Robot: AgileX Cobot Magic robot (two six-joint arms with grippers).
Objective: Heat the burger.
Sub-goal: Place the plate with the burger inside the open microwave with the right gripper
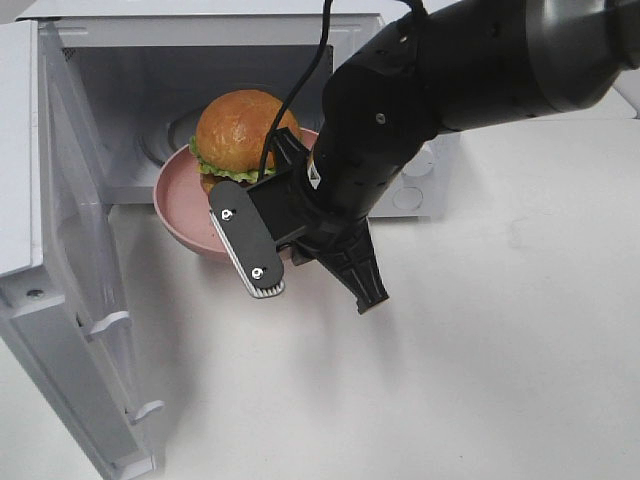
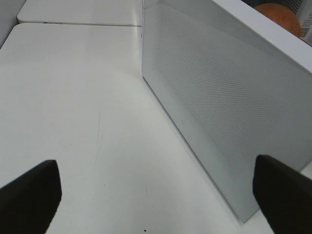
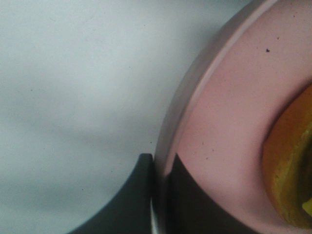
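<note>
The tall round burger, with a glossy golden-brown bun and a green lettuce frill, sits on a round pink plate at about 11 o'clock from the middle of the high view. The plate lies halfway through the mouth of the open white microwave oven, its near half out over the white table. The right gripper is clamped on the plate's rim near its 5 o'clock edge, one finger inside and one outside. The microwave's white door stands swung out toward 8 o'clock. The left gripper hangs over the table beside the door's perforated panel, fingers wide apart, holding nothing.
</note>
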